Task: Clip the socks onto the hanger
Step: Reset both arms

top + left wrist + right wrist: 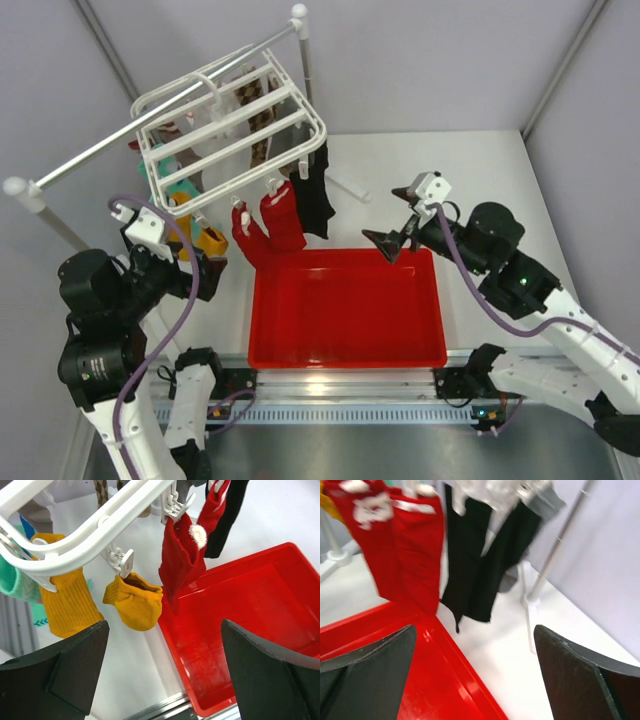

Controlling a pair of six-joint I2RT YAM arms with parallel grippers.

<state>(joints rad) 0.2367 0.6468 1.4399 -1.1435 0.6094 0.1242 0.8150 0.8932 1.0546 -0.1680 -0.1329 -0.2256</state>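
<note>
Clearly, both of our grippers are released and hold nothing. Our left gripper (164,630) has its jaws spread wide. Above it and ahead runs the white hanger (100,525), tilted, with clips dangling from its edge. An orange-yellow sock (135,602) hangs from one clip straight ahead of this gripper, apart from the fingers. Ahead and to the right hang the dark red socks (180,560), the nearer one pinched in a white clip. Beyond them is the black sock (225,525). Below this gripper and to its right lies the red tray (260,595), and the nearer red sock's lower end dangles over the tray's corner.

Our right gripper (475,630) is likewise parted and empty. From it we see the black sock hanging straight ahead, in the gap between the two fingers but well beyond them. The red socks hang ahead to its left, blurred in this view. A tray corner sits beneath it, and a metal pole (560,545) rises ahead to its right.
</note>
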